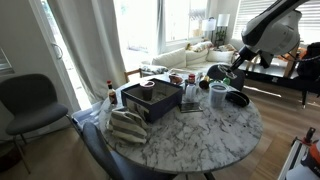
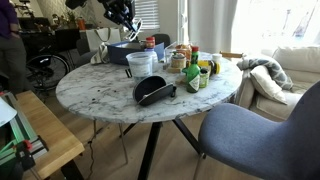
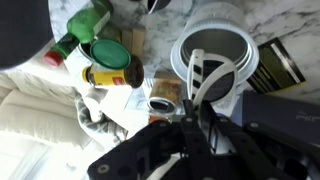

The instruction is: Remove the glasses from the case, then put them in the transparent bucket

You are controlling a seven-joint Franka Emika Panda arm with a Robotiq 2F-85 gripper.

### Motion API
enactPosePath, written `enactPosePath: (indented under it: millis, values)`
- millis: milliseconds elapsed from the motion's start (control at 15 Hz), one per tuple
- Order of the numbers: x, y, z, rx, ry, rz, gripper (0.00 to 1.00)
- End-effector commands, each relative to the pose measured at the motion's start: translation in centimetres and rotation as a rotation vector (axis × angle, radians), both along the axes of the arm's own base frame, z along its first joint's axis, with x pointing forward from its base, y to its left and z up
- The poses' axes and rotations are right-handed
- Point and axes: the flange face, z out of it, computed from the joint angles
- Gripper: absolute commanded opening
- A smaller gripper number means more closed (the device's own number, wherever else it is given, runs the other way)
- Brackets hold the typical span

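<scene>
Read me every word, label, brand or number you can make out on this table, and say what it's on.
None can be read.
Yellow label on the green-lidded jar: too blurred.
Cluster of bottles in an exterior view: labels too small.
Dark box: no marking can be made out.

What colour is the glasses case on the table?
Black. The low, rounded oblong case shows best in an exterior view.
</scene>
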Motion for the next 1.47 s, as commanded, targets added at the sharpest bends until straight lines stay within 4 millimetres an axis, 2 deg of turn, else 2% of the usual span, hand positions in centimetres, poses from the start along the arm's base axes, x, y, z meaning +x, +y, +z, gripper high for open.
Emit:
enactPosePath:
  millis: [0,200,333,400,467,533,933,1200,1400]
  values:
    - [-0.7,-0.4,0.8,0.066,-0.124,0.059,0.03]
    - [-1.1,-0.4,-0.7,0.178,-0.152,0.119,0.03]
    - [-1.5,-1.1,-2.7,0.208,-0.122,0.124,0.03]
    - [-1.2,-0.9,-1.4,0.163,-0.125,0.100,0.12]
    - [-1.4,-1.1,-2.0,0.179,-0.119,0.105,0.12]
    - [-1.6,-1.2,-2.4,0.186,-0.116,0.106,0.03]
    - [-0.1,-1.0,-1.2,0.162,-0.215,0.056,0.03]
    - [1.0,-0.7,-2.1,0.199,-0.198,0.067,0.03]
    - [0.9,-0.9,-3.4,0.214,-0.181,0.066,0.03]
